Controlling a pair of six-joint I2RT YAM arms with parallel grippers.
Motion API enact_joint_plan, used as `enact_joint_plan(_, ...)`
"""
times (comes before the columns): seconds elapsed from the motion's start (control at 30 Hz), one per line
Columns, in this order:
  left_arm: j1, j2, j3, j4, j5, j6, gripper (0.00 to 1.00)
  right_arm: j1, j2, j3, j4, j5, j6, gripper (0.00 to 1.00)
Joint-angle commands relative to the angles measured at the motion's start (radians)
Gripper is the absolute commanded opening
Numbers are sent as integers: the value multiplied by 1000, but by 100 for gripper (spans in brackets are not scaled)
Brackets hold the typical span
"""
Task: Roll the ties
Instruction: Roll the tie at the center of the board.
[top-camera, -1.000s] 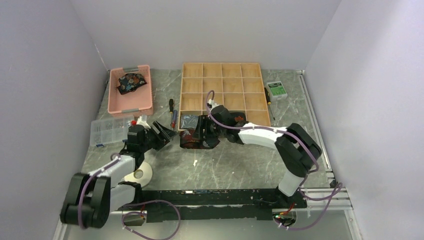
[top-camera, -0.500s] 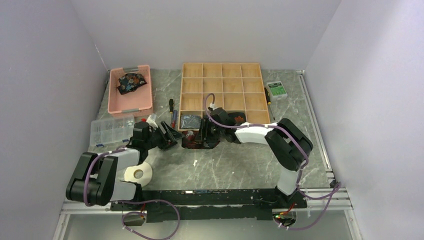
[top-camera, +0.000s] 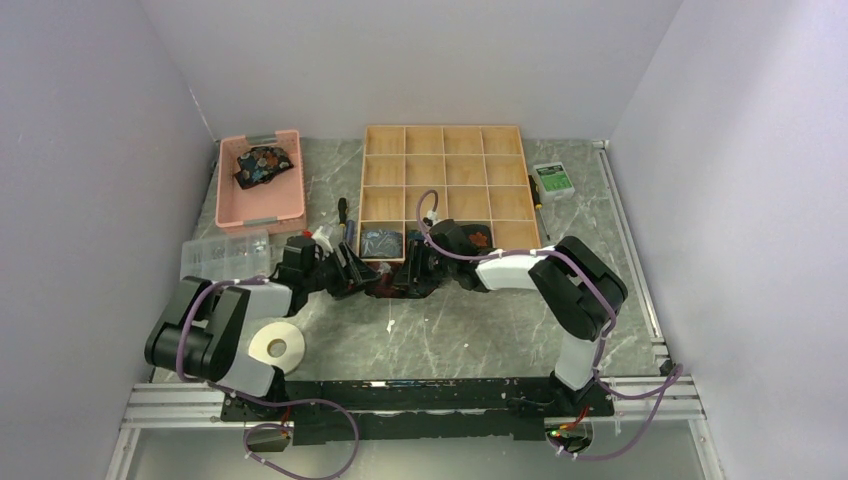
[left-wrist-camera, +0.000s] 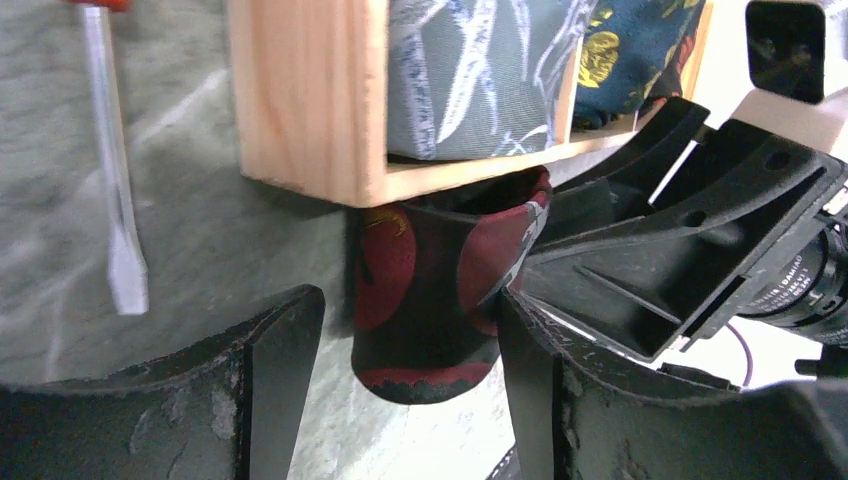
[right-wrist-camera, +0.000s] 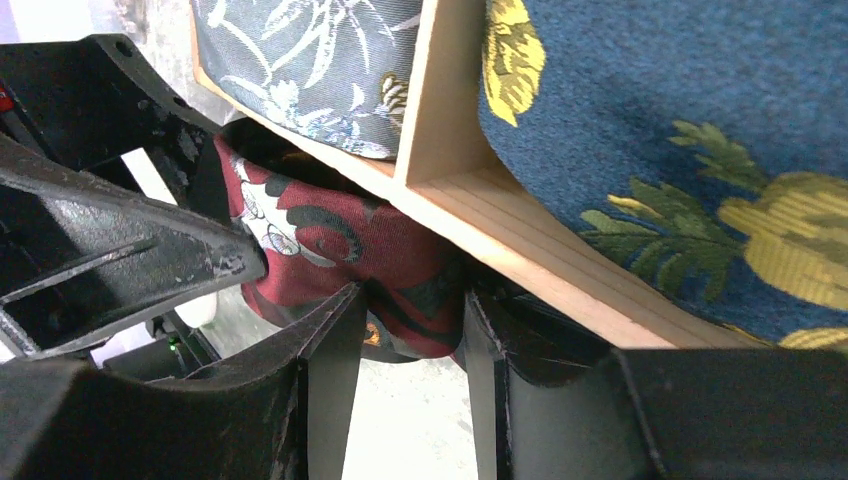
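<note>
Top external: the grey tie (top-camera: 381, 242) is stowed in the tray (top-camera: 443, 135), another tie (top-camera: 262, 163) lies bunched in the bin (top-camera: 232, 203), seemingly still to roll, and the maroon roll (top-camera: 385, 283) sits at the tray's near edge. Since a second ago my left pincer (top-camera: 352, 275) has closed in on it.

Left wrist: that pincer is released, straddling the roll.

Right wrist: my right pincer (right-wrist-camera: 412, 350) clenches the roll, just below the blue tie (right-wrist-camera: 700, 120).

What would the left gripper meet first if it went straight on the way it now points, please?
The maroon tie, which sits between the left gripper's open jaws. Right behind it stands the wooden tray's near wall; the depth between them is unclear.
</note>
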Motion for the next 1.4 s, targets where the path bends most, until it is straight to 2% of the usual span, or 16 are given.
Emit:
enact_joint_plan(0.0,-44,49,51,-9,8,62,71,-9,13,-29,12,-10,0,44)
enact_joint_plan(0.13,-71,65,62,-8,-25,66,70,-9,12,-30,15,-13,-2,43)
enact_joint_plan(0.2,-75,68,72,-17,-29,71,65,-9,13,-29,16,-16,-4,43)
enact_joint_plan(0.43,-111,43,93,-83,-54,103,28,-8,12,-26,20,-22,-2,43)
enact_joint_plan(0.57,-161,-3,151,-265,-155,155,5,-10,-18,-26,-4,-1,-5,47)
enact_joint_plan(0.6,-171,-14,168,-319,-184,168,3,-10,-42,-24,-21,15,-8,51)
enact_joint_plan(0.7,-207,-35,241,-496,-313,195,3,-10,-119,-25,-101,92,-30,61)
enact_joint_plan(0.77,-242,-31,307,-629,-418,211,3,-14,-178,-37,-175,157,-48,64)
enact_joint_plan(1.0,-384,45,532,-1001,-745,179,3,-75,-403,-221,-227,237,-64,65)
enact_joint_plan(1.23,-560,291,824,-1354,-1062,67,3,-172,-562,-405,-228,234,-69,65)
enact_joint_plan(1.37,-650,448,973,-1508,-1171,-9,3,-206,-651,-462,-261,248,-81,65)
